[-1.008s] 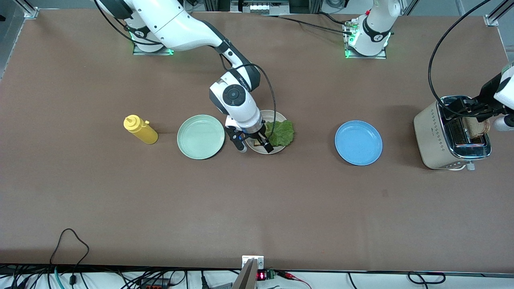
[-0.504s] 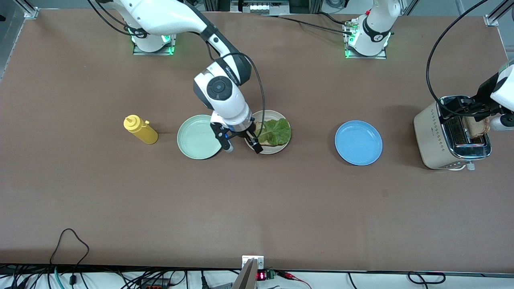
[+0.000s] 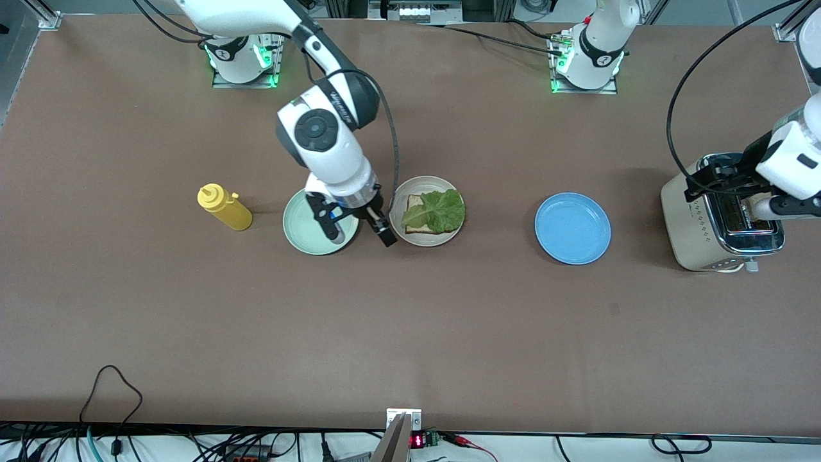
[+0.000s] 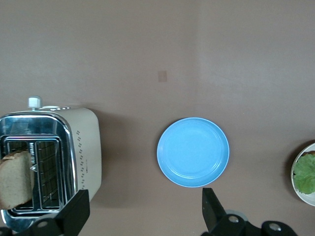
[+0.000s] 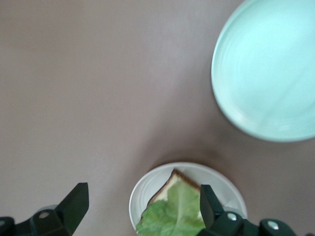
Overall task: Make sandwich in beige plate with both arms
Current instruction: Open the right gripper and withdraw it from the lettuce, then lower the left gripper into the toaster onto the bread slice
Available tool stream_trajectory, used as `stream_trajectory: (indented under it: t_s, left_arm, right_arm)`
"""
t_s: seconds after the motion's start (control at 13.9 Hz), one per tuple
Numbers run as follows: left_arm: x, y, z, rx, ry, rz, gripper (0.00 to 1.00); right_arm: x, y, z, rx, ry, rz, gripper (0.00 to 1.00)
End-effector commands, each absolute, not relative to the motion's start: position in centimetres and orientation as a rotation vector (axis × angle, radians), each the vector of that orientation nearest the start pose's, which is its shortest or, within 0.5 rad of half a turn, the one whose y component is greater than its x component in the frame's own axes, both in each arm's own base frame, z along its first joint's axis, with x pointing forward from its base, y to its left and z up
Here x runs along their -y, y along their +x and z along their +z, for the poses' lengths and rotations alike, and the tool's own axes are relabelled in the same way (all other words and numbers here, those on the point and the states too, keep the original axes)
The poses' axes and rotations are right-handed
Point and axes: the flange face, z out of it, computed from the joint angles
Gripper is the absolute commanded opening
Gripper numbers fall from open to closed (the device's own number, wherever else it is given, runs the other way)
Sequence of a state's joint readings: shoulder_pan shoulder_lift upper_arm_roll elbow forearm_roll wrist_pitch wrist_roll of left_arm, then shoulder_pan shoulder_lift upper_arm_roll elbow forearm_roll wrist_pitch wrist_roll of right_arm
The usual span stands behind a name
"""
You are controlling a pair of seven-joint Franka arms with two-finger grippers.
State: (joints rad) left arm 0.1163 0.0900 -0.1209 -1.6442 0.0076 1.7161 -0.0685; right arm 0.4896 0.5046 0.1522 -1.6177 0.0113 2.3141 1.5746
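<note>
I see the right gripper (image 3: 359,230) spread wide, holding nothing, up over the gap between mint plate (image 3: 319,219) and beige plate (image 3: 428,211). 1 toast slice (image 3: 418,218) with lettuce (image 3: 441,210) on the beige plate. Left gripper (image 3: 737,190) spread wide over the toaster (image 3: 700,221), empty, bread slice (image 4: 15,178) in its slot.

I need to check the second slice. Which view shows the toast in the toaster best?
The left wrist view: the toast stands clear in the toaster slot. In the front view the left gripper mostly hides it; the right wrist view misses it.
</note>
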Motion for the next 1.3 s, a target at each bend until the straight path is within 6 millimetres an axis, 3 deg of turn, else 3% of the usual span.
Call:
stream_trajectory:
  t_s: [0.0,0.29,0.5,0.86,1.01,1.22]
  left_arm:
    - [-0.2,59.4,54.3,0.078,-3.142,0.045,1.0]
    - [-3.1,59.5,53.5,0.148,-3.132,0.092,1.0]
    - [-5.1,59.3,53.5,0.179,-3.131,0.1,1.0]
    - [-12.2,59.1,50.9,0.11,-3.153,0.161,1.0]
    - [-14.1,58.9,49.8,0.088,-3.162,0.193,1.0]
    - [-17.8,58.3,47.8,0.049,-3.178,0.239,1.0]
  right_arm:
    - [-34.3,58.2,39.9,-1.232,-2.689,-0.024,1.0]
    - [-26.4,59.6,45.7,-0.865,-2.81,0.01,1.0]
    - [-20.5,59.5,49.4,-0.628,-2.904,0.015,1.0]
    - [-7.7,58.1,54.8,-0.082,-3.021,0.051,1.0]
    - [-3.7,56.9,57.0,0.003,-3.085,0.056,1.0]
    - [-1.3,55.6,60.5,0.194,-3.222,0.125,1.0]
